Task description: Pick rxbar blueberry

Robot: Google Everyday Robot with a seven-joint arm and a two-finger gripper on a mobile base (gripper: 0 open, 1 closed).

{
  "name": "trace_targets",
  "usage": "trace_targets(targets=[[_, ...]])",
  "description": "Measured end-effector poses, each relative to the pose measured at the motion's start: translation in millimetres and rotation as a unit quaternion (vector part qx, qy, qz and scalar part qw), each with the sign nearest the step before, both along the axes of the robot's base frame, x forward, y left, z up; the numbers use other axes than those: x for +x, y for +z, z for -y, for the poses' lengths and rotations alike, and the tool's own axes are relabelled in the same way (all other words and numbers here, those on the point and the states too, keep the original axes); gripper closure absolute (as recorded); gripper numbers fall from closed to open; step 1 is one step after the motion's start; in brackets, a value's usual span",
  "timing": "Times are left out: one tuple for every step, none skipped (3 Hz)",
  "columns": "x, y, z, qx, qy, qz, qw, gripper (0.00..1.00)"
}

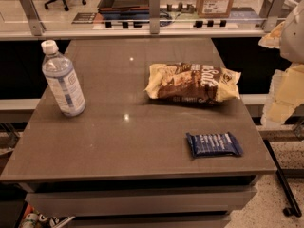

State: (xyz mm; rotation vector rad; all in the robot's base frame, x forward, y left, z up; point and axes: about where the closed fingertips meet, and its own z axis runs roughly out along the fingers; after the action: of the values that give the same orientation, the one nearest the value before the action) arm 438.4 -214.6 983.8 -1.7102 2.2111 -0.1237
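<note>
The rxbar blueberry (213, 144) is a small flat dark-blue wrapped bar with pale lettering. It lies flat near the front right corner of the grey-brown table (123, 141). My gripper (281, 101) shows as pale cream parts at the right edge of the camera view, off the table's right side. It is up and to the right of the bar and apart from it. Nothing shows in it.
A yellow-and-brown snack bag (192, 83) lies behind the bar at mid-right. A clear water bottle (62, 80) with a white cap stands at the left. A rail with glass panels (154, 13) runs behind the table's far edge.
</note>
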Motion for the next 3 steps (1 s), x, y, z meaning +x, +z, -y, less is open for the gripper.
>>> trace_targets(targets=[[0.0, 0.1, 0.0, 0.0, 0.0, 0.0, 1.0, 0.0], [-1.7, -0.9, 0.3, 0.031, 0.011, 0.002, 0.9994, 0.0], [-5.2, -11.5, 3.1, 0.091, 0.033, 0.001, 0.9953, 0.0]])
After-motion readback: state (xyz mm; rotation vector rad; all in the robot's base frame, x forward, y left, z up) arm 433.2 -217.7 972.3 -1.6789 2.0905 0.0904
